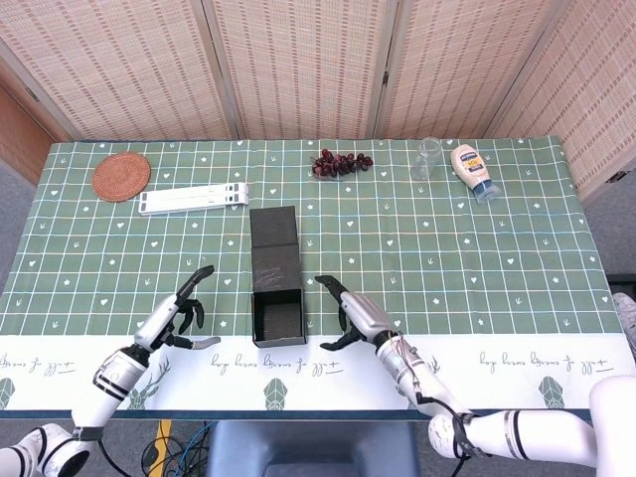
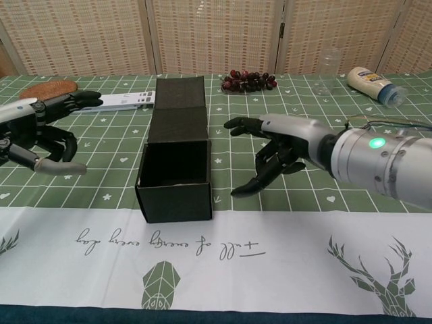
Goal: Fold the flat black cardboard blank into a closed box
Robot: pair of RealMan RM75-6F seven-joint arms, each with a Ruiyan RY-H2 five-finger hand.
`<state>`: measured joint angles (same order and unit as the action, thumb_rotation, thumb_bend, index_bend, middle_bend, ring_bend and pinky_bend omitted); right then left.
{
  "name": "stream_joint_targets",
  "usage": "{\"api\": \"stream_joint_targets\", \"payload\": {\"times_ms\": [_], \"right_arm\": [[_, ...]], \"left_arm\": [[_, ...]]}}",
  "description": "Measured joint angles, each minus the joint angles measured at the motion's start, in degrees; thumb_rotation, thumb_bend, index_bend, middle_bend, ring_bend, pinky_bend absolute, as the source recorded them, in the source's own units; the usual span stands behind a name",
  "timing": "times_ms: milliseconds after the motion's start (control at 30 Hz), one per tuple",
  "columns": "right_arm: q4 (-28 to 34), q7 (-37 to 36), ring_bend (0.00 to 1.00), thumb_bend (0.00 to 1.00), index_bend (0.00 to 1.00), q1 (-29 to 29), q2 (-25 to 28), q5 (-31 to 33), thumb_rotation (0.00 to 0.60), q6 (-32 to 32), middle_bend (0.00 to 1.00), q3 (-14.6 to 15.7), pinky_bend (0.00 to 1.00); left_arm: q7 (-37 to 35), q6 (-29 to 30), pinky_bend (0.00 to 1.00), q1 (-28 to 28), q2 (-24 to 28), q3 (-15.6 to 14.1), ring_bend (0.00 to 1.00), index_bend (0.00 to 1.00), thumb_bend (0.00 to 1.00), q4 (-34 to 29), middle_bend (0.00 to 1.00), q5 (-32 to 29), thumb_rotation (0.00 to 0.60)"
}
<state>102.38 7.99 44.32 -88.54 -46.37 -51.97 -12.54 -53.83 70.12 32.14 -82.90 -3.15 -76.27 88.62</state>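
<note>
A folding screen (image 1: 298, 60) of woven reed panels in pale wooden frames stands right behind the table (image 1: 517, 248), closing off the whole back of the scene. The table wears a green cloth with a white grid and small white motifs, ending at the near edge in a white band printed with deer heads and script. Grey floor (image 1: 608, 204) shows at the right end, and the light is even and soft.

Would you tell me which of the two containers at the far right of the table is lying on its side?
The mayonnaise bottle lies on its side; the clear jar beside it stands upright.
</note>
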Motion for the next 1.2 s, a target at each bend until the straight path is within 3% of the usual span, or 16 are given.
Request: {"api": "stream_joint_targets", "payload": {"times_ms": [333, 1200], "right_arm": [[11.55, -3.51, 0.66, 0.00, 0.00, -3.66, 14.68, -6.18, 0.600, -3.67, 0.00, -4.27, 1.00], [10.85, -13.61, 0.66, 0.00, 0.00, -7.31, 18.90, -11.48, 0.600, -1.64, 0.01, -2.73, 1.00]], "left_arm": [[-4.35, -8.08, 0.84, 0.61, -0.48, 0.03, 0.60, 0.00, 0.16, -0.80, 0.00, -2.28, 0.600], [-6.59, -15.14, 0.84, 4.61, -12.23, 4.37, 0.61, 0.00, 0.16, 7.09, 0.00, -3.08, 0.600]]}}
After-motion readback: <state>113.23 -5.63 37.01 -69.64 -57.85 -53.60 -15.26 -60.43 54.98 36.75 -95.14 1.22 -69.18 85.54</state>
